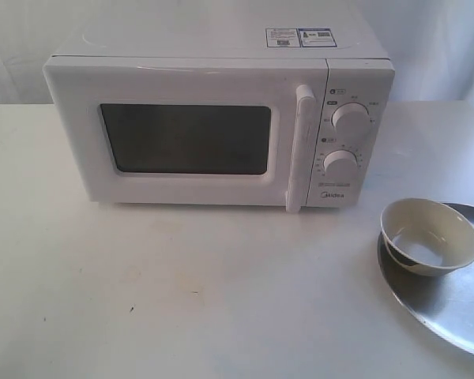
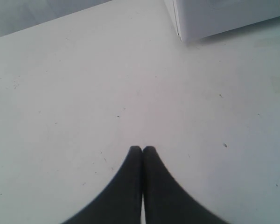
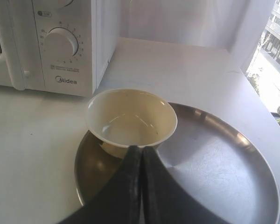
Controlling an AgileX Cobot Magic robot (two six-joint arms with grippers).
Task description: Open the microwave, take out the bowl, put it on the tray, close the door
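Observation:
The white microwave [image 1: 221,118] stands at the back of the table, its door [image 1: 186,138] shut flush and the bar handle [image 1: 302,146] upright. The cream bowl [image 1: 429,235] rests upright on the left part of the silver tray [image 1: 458,308] at the right. No arm shows in the exterior view. In the right wrist view my right gripper [image 3: 142,148] is shut and empty, hovering above the tray [image 3: 214,158] just short of the bowl [image 3: 130,119]. My left gripper [image 2: 142,148] is shut and empty over bare table, with a corner of the microwave [image 2: 224,16] beyond it.
The white table [image 1: 182,292] stretches in front of the microwave. White cloth hangs behind. A bright window [image 3: 277,56] lies past the table's edge in the right wrist view. The tray runs off the exterior view's right edge.

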